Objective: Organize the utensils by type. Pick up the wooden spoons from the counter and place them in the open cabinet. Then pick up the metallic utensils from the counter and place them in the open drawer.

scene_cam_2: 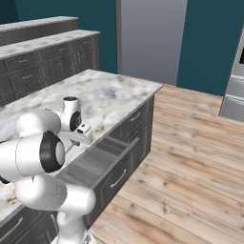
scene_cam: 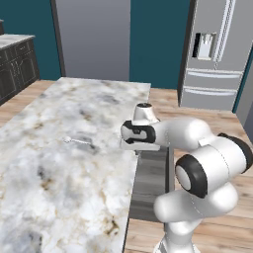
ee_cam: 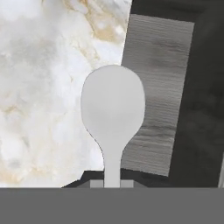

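My gripper [ee_cam: 112,183] is shut on the slim handle of a silver metallic spoon [ee_cam: 113,105], whose oval bowl points away from the hand. The spoon hangs over the line where the marble counter [ee_cam: 39,87] meets the open drawer [ee_cam: 155,87]. From the left base view the hand [scene_cam: 140,134] sits at the counter's right edge above the open drawer [scene_cam: 150,180]. Another small metallic utensil [scene_cam: 79,142] lies on the counter [scene_cam: 59,188], left of the hand. The wooden spoons and the open cabinet are out of view.
The drawer [scene_cam_2: 102,159] juts out from the island over the wood floor. A steel fridge [scene_cam: 215,54] stands at the back right. Dark base units [scene_cam_2: 43,64] with a second counter run along the far left wall.
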